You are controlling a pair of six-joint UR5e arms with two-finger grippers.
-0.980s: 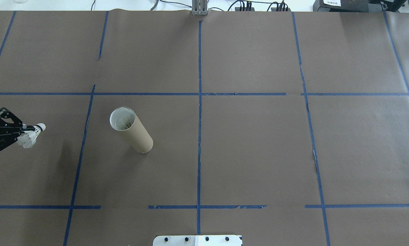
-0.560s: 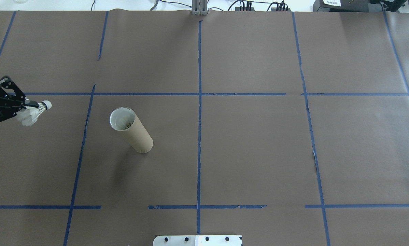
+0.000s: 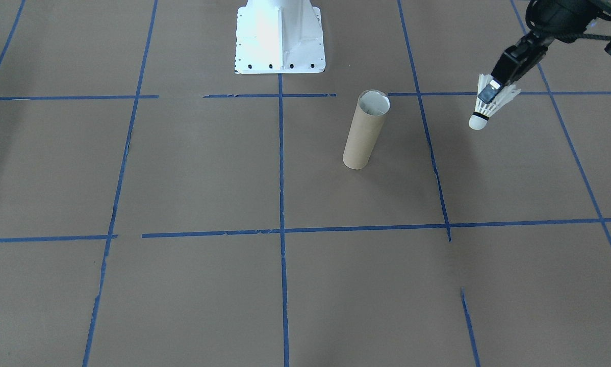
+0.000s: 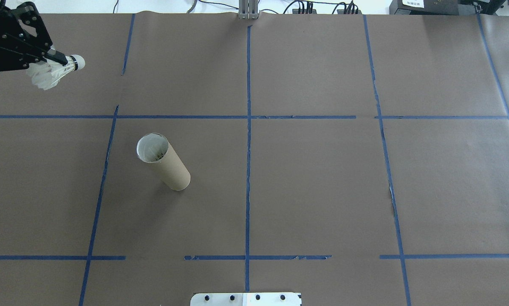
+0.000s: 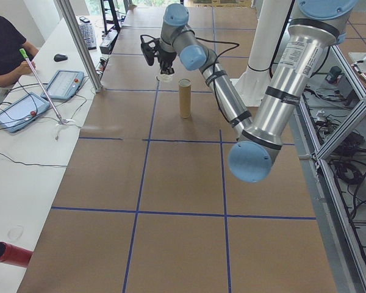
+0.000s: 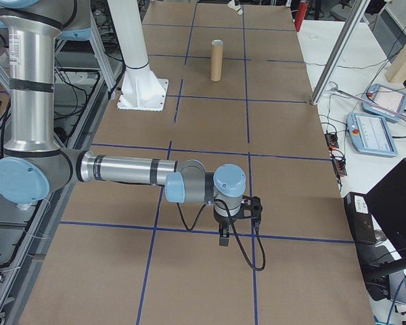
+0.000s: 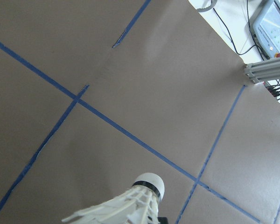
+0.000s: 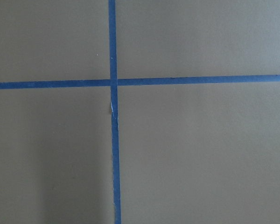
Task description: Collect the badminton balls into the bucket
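left gripper [image 4: 61, 59] grips shuttlecock [image 4: 55, 72]; its white lettering unreadable.

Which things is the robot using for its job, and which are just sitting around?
For the job:
shuttlecock, held in the left gripper
cardboard tube, standing upright

Just there:
white robot base
tablets
red cylinder
right gripper, holding nothing
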